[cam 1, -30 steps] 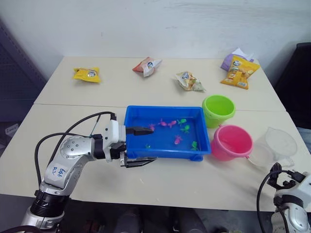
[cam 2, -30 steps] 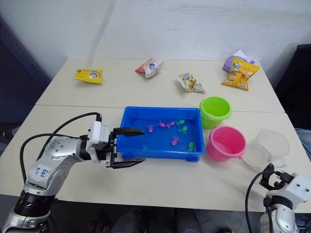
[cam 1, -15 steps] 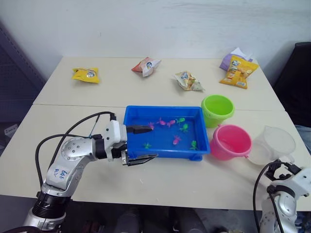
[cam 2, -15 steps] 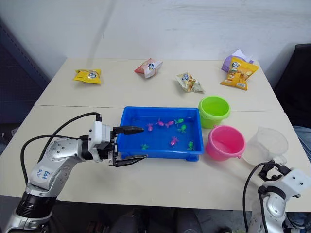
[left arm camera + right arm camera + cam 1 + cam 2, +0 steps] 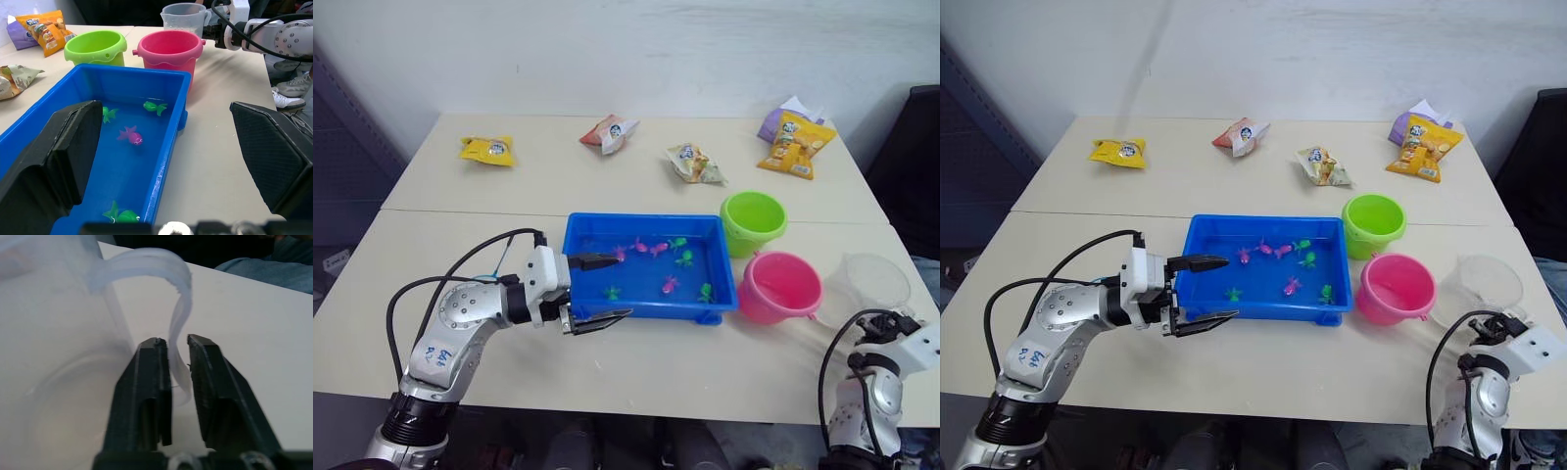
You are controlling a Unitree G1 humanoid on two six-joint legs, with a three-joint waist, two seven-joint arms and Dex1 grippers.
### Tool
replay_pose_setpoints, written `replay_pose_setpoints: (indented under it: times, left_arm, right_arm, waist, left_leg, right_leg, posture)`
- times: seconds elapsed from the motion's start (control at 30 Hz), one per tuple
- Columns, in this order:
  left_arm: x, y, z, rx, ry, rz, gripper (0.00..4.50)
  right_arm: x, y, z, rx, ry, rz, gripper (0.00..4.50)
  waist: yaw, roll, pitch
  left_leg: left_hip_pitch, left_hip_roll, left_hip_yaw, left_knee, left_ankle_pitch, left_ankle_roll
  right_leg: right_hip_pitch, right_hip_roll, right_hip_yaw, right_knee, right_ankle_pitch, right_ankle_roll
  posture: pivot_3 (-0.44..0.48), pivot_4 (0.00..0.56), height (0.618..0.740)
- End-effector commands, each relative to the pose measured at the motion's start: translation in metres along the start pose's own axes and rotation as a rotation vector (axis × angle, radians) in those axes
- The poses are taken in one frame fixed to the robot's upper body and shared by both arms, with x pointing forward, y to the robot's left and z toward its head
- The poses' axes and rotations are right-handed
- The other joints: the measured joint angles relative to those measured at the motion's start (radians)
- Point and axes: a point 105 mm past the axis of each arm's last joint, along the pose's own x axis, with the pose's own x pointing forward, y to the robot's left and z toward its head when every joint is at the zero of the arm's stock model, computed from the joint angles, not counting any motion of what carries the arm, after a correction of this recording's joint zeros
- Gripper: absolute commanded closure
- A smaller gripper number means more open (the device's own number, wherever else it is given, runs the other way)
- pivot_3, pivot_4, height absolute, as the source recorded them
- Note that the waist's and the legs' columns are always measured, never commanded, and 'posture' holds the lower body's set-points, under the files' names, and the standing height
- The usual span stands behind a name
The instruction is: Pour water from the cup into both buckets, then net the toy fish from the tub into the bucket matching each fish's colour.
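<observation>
The blue tub [image 5: 582,231] sits mid-table with several small pink and green toy fish [image 5: 671,284] in shallow water. My left gripper [image 5: 602,290] is open and hovers well above the tub's front left wall. To the tub's right stand the lime green bucket [image 5: 753,220] and, nearer, the pink bucket [image 5: 780,286]. The clear cup [image 5: 873,286] stands at the table's right front edge. My right gripper [image 5: 178,367] is closing on the cup's thin handle [image 5: 178,323].
Several snack packets lie along the table's far side: a yellow one [image 5: 487,150], a red and white one [image 5: 610,132], a pale one [image 5: 693,163] and an orange one [image 5: 795,142]. A dark chair [image 5: 911,166] stands beyond the right edge.
My right arm has come up to the cup and its fingers are closing on the handle. The left gripper has stayed open above the tub's wall.
</observation>
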Motion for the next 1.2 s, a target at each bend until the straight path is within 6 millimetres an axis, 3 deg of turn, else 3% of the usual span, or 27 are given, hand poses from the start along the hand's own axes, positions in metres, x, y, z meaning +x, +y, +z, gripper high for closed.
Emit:
replay_pose_setpoints:
  times: [0.03, 0.2, 0.4, 0.5, 0.63, 0.83, 0.97, 1.2]
  left_arm:
    - [0.0, -0.001, 0.004, 0.029, -0.013, 0.007, 0.0]
    - [-0.002, -0.001, 0.001, 0.024, -0.004, 0.003, 0.0]
    - [-0.005, 0.004, -0.002, 0.017, 0.012, -0.026, 0.0]
    - [-0.005, 0.005, -0.004, 0.017, 0.016, -0.035, 0.0]
    - [0.001, 0.004, -0.006, 0.003, -0.007, -0.077, 0.0]
    - [0.011, 0.004, -0.001, -0.048, -0.066, -0.121, 0.0]
    - [0.015, 0.005, 0.0, -0.05, -0.074, -0.139, 0.0]
    - [0.021, 0.003, -0.001, -0.05, -0.079, -0.157, 0.0]
  right_arm:
    - [0.001, 0.005, 0.029, -0.007, -0.122, 0.064, 4.34]
    - [-0.004, 0.007, 0.047, -0.165, -0.16, 0.126, 4.34]
    - [-0.008, 0.006, 0.103, -0.304, -0.218, 0.229, 4.34]
    - [-0.009, 0.013, 0.115, -0.401, -0.214, 0.291, 4.34]
    - [-0.017, 0.029, 0.141, -0.715, -0.228, 0.417, 4.34]
    - [-0.024, 0.043, 0.151, -0.94, -0.243, 0.473, 4.34]
    - [-0.028, 0.048, 0.142, -1.004, -0.238, 0.503, 4.34]
    - [-0.027, 0.054, 0.146, -1.167, -0.32, 0.489, 4.34]
  waist:
    - [-0.001, 0.0, 0.0]
    - [0.0, 0.0, 0.0]
    - [-0.001, 0.001, 0.0]
    - [0.0, -0.001, 0.001]
    - [0.004, 0.0, 0.002]
    - [0.006, -0.003, 0.003]
    - [0.005, -0.005, 0.004]
    - [0.005, -0.005, 0.004]
  left_leg:
    - [0.0, 0.0, 0.0, 0.0, 0.0, 0.0]
    - [0.0, 0.0, 0.0, 0.0, 0.0, 0.0]
    - [0.0, 0.0, 0.0, 0.0, 0.0, 0.0]
    - [0.0, 0.0, 0.0, -0.001, 0.0, 0.001]
    - [0.0, 0.0, 0.0, 0.0, 0.0, 0.0]
    - [-0.001, -0.001, 0.0, 0.0, 0.0, 0.0]
    - [0.0, -0.001, 0.0, 0.0, 0.0, 0.0]
    - [-0.001, -0.001, 0.0, 0.0, 0.001, -0.001]
  right_leg:
    - [0.0, 0.0, 0.0, 0.0, 0.0, 0.0]
    - [0.0, 0.0, 0.0, 0.0, 0.0, 0.0]
    - [0.0, 0.0, 0.0, 0.0, 0.0, 0.0]
    - [0.0, 0.0, 0.0, -0.001, 0.0, 0.0]
    - [0.0, 0.0, 0.0, -0.001, 0.0, 0.0]
    - [0.0, 0.0, 0.0, -0.002, 0.0, 0.003]
    - [0.0, 0.0, 0.0, -0.002, 0.0, 0.003]
    - [0.0, 0.0, 0.0, -0.002, 0.0, 0.003]
  posture:
    - [0.0, 0.15, 0.738]
    - [0.0, 0.15, 0.738]
    - [0.0, 0.15, 0.738]
    - [0.0, 0.15, 0.738]
    - [0.0, 0.15, 0.738]
    - [0.0, 0.15, 0.738]
    - [0.0, 0.15, 0.738]
    - [0.0, 0.15, 0.738]
